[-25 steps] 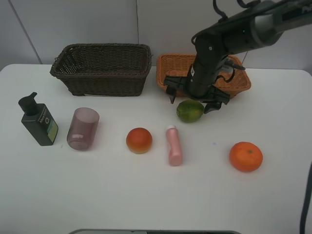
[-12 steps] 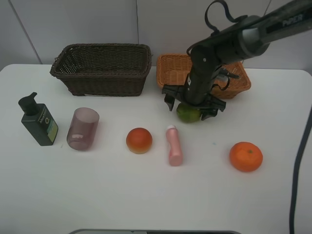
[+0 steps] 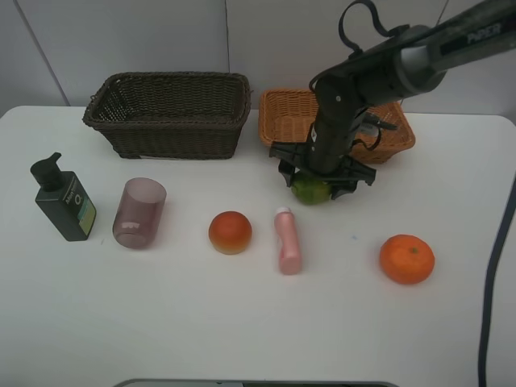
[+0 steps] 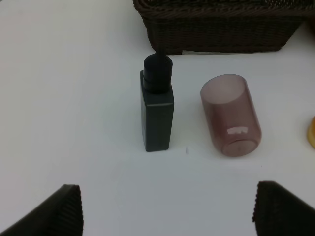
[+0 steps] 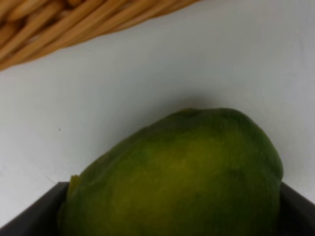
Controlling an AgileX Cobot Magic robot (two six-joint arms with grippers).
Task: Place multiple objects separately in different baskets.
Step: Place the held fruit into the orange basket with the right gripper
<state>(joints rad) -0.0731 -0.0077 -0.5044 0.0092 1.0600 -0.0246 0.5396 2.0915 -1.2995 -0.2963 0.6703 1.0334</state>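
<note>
Exterior high view: white table (image 3: 242,330), two baskets, six loose items.
Right gripper (image 3: 321,179): down over the green fruit (image 3: 311,191), which sits on the table just in front of the tan basket (image 3: 278,121); in the right wrist view the dark pads (image 5: 34,211) meet the fruit on both sides, pinching it. Left gripper (image 4: 170,211): spread wide with nothing between its fingers, above the table near the pump bottle (image 4: 158,110) and the purple cup (image 4: 230,115), which lies on its side. Dark basket (image 3: 169,129): at the back, left of the tan one. Front row, left to right past the cup: red-orange fruit (image 3: 230,232), pink bottle (image 3: 287,240) lying down, orange (image 3: 406,258), all apart from one another.
</note>
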